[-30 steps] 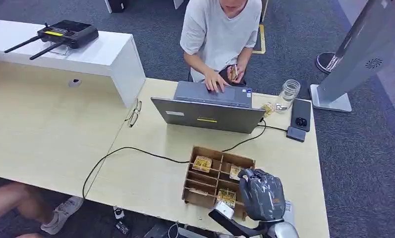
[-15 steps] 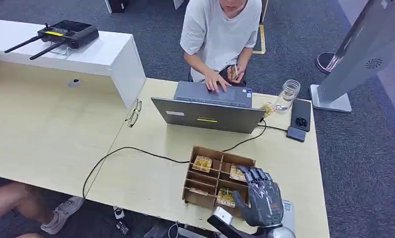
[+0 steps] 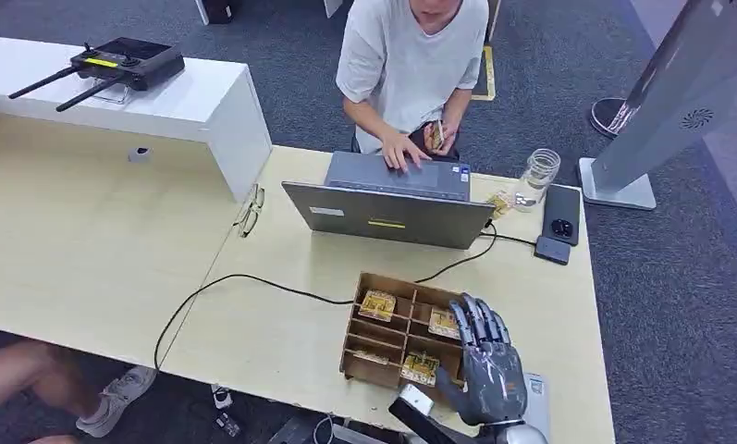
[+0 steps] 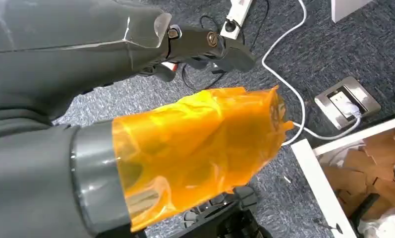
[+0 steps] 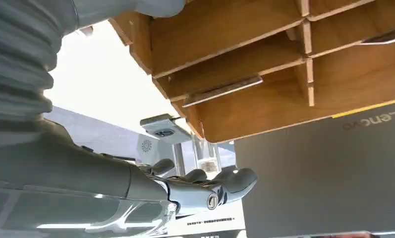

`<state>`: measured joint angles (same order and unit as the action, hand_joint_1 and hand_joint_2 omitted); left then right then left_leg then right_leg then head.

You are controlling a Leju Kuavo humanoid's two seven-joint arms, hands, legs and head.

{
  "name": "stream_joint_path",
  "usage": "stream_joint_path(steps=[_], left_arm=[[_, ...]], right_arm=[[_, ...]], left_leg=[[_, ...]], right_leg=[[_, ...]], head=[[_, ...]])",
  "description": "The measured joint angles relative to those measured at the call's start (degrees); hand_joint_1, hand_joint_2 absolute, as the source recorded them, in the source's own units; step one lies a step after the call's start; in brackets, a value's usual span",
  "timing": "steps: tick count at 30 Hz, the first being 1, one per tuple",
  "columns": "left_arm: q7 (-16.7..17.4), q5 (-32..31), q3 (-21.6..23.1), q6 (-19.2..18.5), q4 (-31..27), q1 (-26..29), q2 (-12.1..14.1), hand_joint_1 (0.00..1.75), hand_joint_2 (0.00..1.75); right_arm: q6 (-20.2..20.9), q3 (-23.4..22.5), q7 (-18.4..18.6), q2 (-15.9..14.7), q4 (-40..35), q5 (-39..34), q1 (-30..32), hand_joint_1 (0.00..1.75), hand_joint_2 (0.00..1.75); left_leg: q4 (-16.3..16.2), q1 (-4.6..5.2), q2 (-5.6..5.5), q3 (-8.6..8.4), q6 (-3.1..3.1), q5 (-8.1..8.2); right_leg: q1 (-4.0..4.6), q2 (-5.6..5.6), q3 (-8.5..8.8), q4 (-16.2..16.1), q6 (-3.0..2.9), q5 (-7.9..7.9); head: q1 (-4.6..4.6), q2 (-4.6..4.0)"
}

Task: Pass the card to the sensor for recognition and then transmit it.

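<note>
A wooden divided box (image 3: 387,338) stands near the table's front edge, its slots showing close up in the right wrist view (image 5: 264,64). Yellow patterned cards lie in it at the far left (image 3: 378,304), the far right (image 3: 441,323) and the near right (image 3: 421,368). My right hand (image 3: 485,363) hovers over the box's right side with its fingers (image 5: 205,191) spread and nothing in them; the thumb is beside the near right card. My left hand (image 4: 200,144), partly wrapped in orange film, hangs over the floor holding nothing. A person behind the laptop holds another card (image 3: 435,135).
A grey laptop (image 3: 392,208) stands open behind the box, its cable crossing the table. On the right lie a glass jar (image 3: 537,178), a phone (image 3: 561,213) and a small dark device (image 3: 552,250). Glasses (image 3: 250,210) lie at the left. A controller (image 3: 124,61) sits on the white counter.
My right hand has sunk from a curled pose high over the box's near right corner and stretched its fingers out flat. Nothing was picked up.
</note>
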<state>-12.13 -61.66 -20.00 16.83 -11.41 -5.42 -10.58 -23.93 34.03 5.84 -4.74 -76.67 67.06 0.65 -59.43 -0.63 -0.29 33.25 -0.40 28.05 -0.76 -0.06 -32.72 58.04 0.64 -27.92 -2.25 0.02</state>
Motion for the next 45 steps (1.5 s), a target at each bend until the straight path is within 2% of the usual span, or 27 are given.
stream_joint_path(steps=[27,31,33,37,45], left_arm=[[0.1,-0.6,1.0,-0.7,0.0,-0.1,0.0,0.00,0.00],[0.1,-0.6,1.0,-0.7,0.0,-0.1,0.0,0.00,0.00],[0.1,-0.6,1.1,-0.8,0.0,-0.1,0.0,0.00,0.00],[0.1,-0.5,1.1,-0.8,0.0,-0.1,-0.1,0.00,0.00],[0.1,-0.3,1.1,-0.8,0.0,-0.1,-0.1,0.00,0.00]], right_arm=[[1.3,-1.4,0.0,0.0,0.7,-0.3,-3.5,0.31,1.75],[1.7,-1.4,0.0,0.0,1.3,-0.2,-3.7,0.47,1.75],[1.7,-1.4,0.0,0.0,1.7,-0.1,-3.7,0.65,1.75],[1.8,-1.4,0.0,0.0,2.4,-0.1,-3.7,0.51,1.75],[2.0,-1.4,0.0,0.1,3.3,-0.1,-3.7,0.54,1.75]], left_leg=[[0.0,0.00,0.00,0.00,0.00,0.00],[0.0,0.00,0.00,0.00,0.00,0.00],[0.0,0.00,0.00,0.00,0.00,0.00],[0.0,0.00,0.00,0.00,0.00,0.00],[0.0,0.00,0.00,0.00,0.00,0.00]], right_leg=[[0.00,0.00,0.00,0.0,0.00,0.00],[0.00,0.00,0.00,0.0,0.00,0.00],[0.00,0.00,0.00,0.0,0.00,0.00],[0.00,0.00,0.00,0.0,0.00,0.00],[0.00,0.00,0.00,0.0,0.00,0.00]], head=[[0.00,0.00],[0.00,0.00],[0.00,0.00],[0.00,0.00],[0.00,0.00]])
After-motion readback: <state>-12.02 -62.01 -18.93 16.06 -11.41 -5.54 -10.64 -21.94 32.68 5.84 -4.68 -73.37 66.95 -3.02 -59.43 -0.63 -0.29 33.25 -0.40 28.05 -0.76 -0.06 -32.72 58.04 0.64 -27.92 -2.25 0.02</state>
